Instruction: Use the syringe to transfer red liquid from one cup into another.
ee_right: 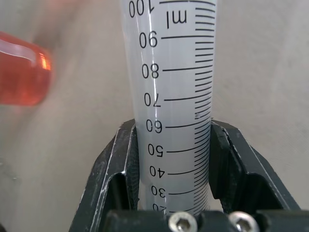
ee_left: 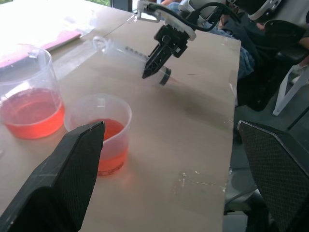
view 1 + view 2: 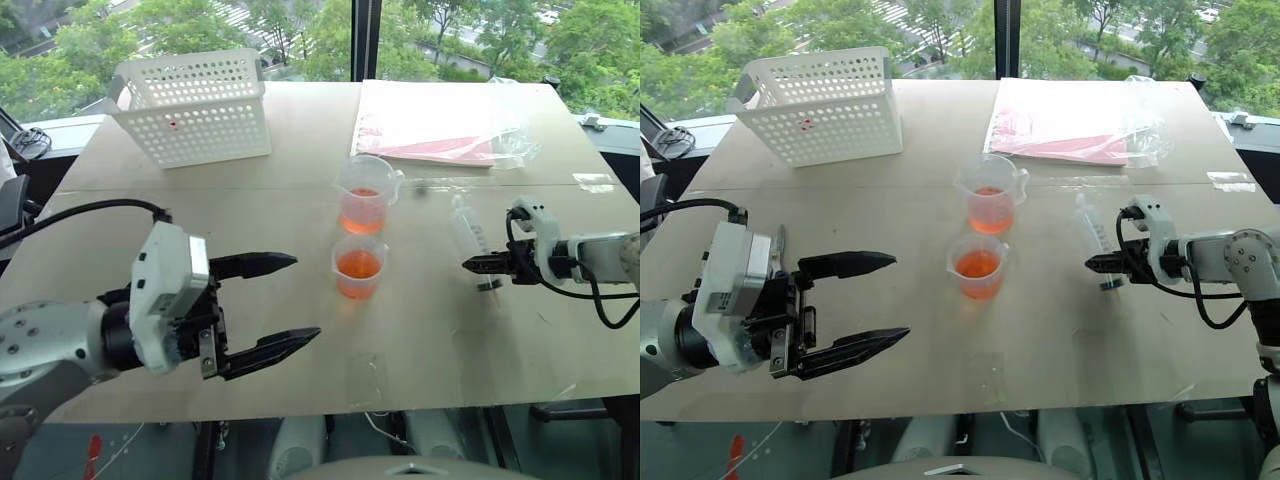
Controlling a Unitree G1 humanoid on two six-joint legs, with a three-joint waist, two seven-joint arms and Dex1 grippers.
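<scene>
The clear syringe (image 3: 472, 238) lies low over the table (image 3: 200, 210) at the right, its barrel looking empty. My right gripper (image 3: 470, 265) is shut on its barrel near the dark seal end; the right wrist view has both fingers (image 1: 120, 159) pressed against the marked barrel (image 1: 174, 87). In the middle of the table stands the spouted beaker (image 3: 365, 196) with red liquid. Just in front of it is the smaller cup (image 3: 358, 266), also holding red liquid. My left gripper (image 3: 308, 297) hangs open and empty to the left of the small cup, apart from it.
A white perforated basket (image 3: 192, 105) stands at the back left. A clear plastic bag over pink sheets (image 3: 440, 125) lies at the back right, with a strip of tape (image 3: 593, 181) near the right edge. Bare tabletop runs along the front edge.
</scene>
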